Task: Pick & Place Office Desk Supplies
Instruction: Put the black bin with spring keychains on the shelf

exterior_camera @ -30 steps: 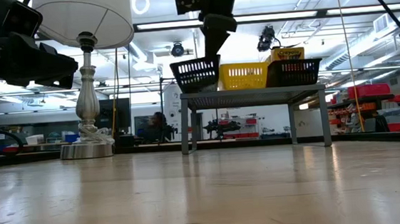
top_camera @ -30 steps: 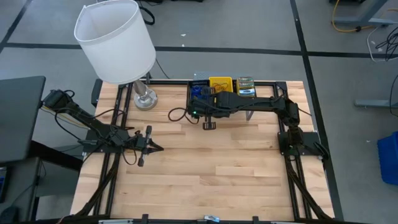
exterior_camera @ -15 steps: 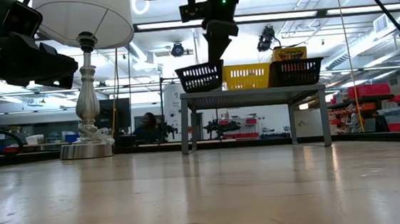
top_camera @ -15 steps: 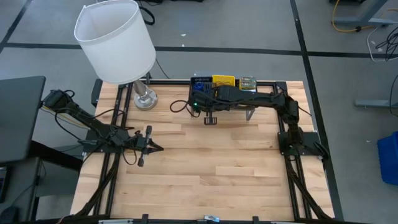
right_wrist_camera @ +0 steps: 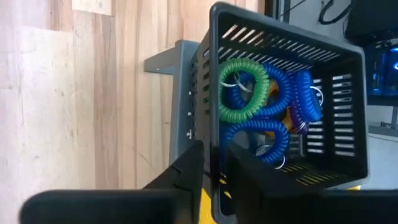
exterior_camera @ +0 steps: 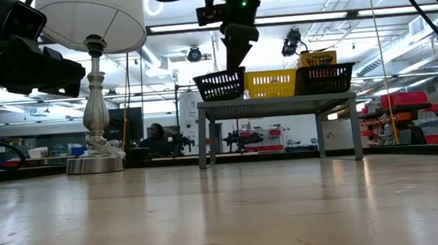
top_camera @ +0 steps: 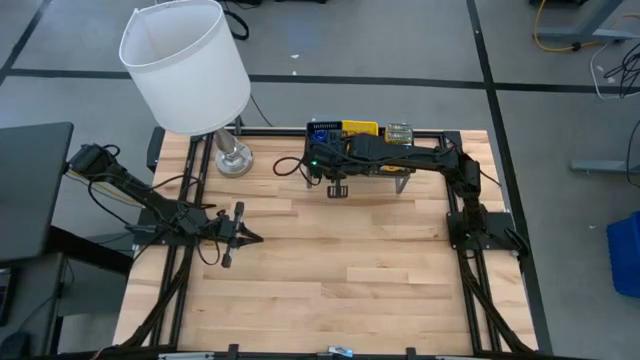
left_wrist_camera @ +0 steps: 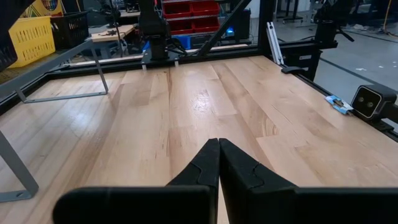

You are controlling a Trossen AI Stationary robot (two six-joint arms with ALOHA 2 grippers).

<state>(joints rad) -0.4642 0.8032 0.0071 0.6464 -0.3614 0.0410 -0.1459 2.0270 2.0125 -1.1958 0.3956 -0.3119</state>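
Note:
A black mesh tray (right_wrist_camera: 286, 99) holds green, blue, purple and orange coiled bands (right_wrist_camera: 261, 112). In the low view this tray (exterior_camera: 218, 86) sits level at the left end of the grey shelf (exterior_camera: 276, 102), beside a yellow tray (exterior_camera: 270, 83) and a second black mesh tray (exterior_camera: 324, 78) with a crayon box (exterior_camera: 316, 56) in it. My right gripper (right_wrist_camera: 213, 152) is opening on the first tray and reaches it from above (exterior_camera: 232, 65). My left gripper (left_wrist_camera: 218, 163) is shut on nothing and waits over the table's left side (top_camera: 245, 236). My right gripper straddles the rim of the tray's side wall (right_wrist_camera: 210, 134) that faces the table's near side, one finger (right_wrist_camera: 186, 168) outside the tray and one finger (right_wrist_camera: 245, 171) inside. The fingers come from above, pointing down. The tray is upright, its bottom at the shelf top.
A lamp with a white shade (top_camera: 187, 65) stands at the far left corner on a silver base (top_camera: 233, 158). The shelf's legs (exterior_camera: 203, 143) reach down to the table. Bare wooden tabletop (top_camera: 340, 270) stretches from the shelf to the near edge.
My right gripper has carried the black mesh tray a little toward the far edge. The tray hung tilted a second ago and now sits level on the shelf, closer to the yellow tray. The left arm has kept still.

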